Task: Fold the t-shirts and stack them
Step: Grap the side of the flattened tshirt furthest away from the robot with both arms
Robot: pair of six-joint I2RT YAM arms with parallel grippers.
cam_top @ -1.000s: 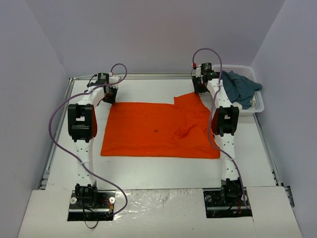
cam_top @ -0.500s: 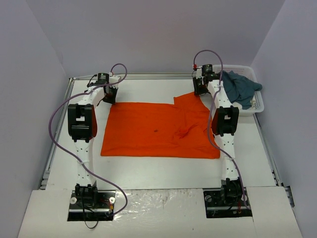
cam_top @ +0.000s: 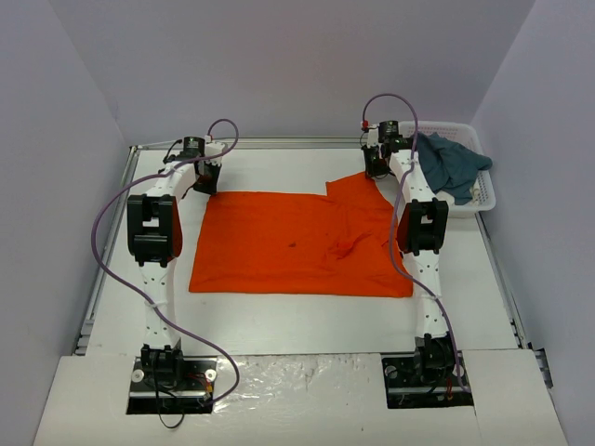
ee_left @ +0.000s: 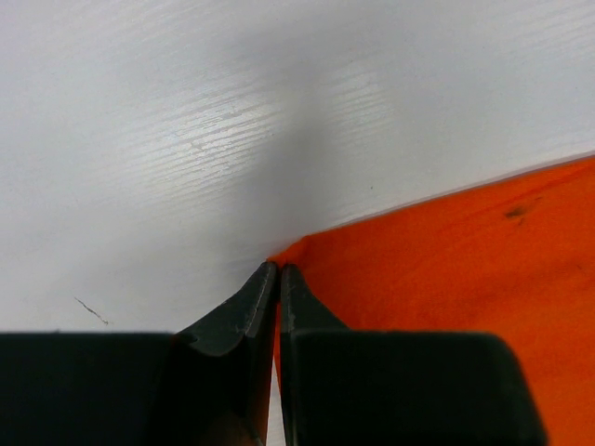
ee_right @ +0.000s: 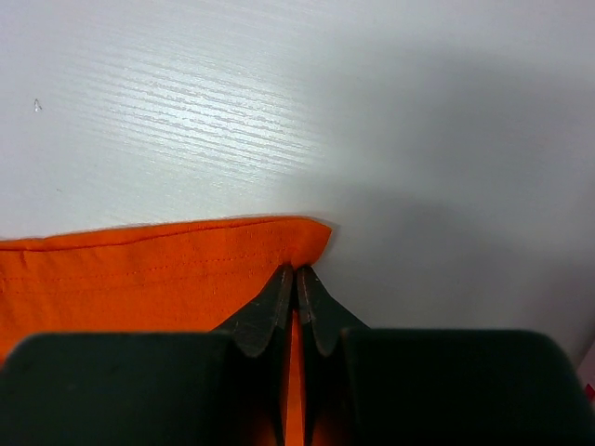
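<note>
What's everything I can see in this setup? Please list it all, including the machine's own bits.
orange t-shirt: one, bright orange, spread flat in the middle of the table
teal-blue t-shirt: one, dusty teal-blue, crumpled in the basket
basket: one, white plastic, far right corner of the table
table: one, white, under everything
walls: pale lilac-grey, enclosing the table on three sides
cables: two, purple, looping along each arm
left arm: one, white and black, reaching to the shirt's far left corner
right arm: one, white and black, reaching to the shirt's far right corner
left claw: one, dark, pinched shut on the orange t-shirt's corner
right claw: one, dark, pinched shut on the orange t-shirt's edge
</note>
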